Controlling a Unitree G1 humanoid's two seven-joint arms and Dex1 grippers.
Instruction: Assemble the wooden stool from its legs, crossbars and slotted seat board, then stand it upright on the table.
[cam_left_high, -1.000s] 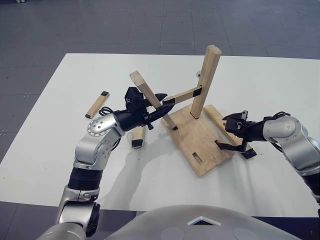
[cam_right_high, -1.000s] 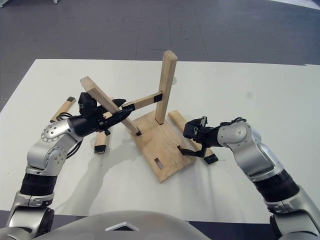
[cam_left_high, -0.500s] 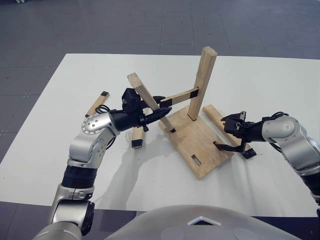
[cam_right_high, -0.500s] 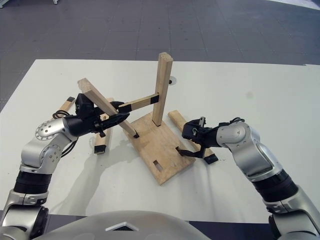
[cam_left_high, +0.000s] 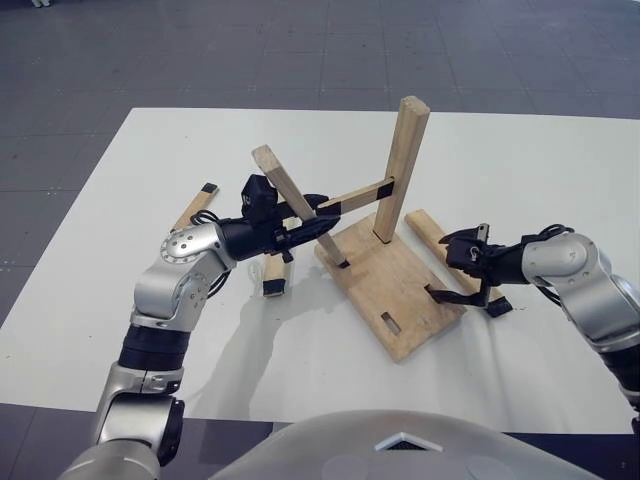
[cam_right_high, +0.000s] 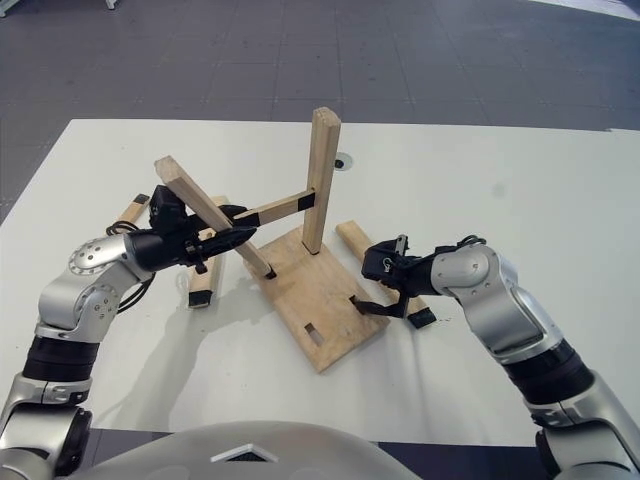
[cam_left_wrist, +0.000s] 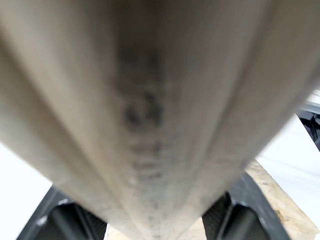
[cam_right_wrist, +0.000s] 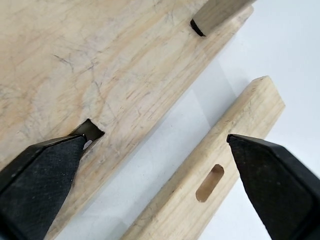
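My left pincer (cam_left_high: 322, 225) clamps the tilted leg (cam_left_high: 272, 170); my right pincer (cam_right_wrist: 156, 140) gapes wide, empty, at the seat board (cam_left_high: 395, 285).

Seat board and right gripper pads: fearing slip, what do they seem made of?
The pale slotted seat board looks like bare matte wood, grain lines showing. The right gripper has black pads, matte and finely textured: perhaps rubber or plastic.

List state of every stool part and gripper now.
Slotted wooden seat board: lying flat, one near slot empty, a right gripper finger in the other.
Upright wooden leg: standing in the board.
Tilted wooden leg: leaning, foot at a board slot.
Black-tipped wooden crossbar: spanning both legs.
Loose slotted wooden leg: flat beside the board.
Two short black-tipped wooden pieces: flat, unassembled.
Left gripper: shut on the tilted leg.
Right gripper: open at board edge.
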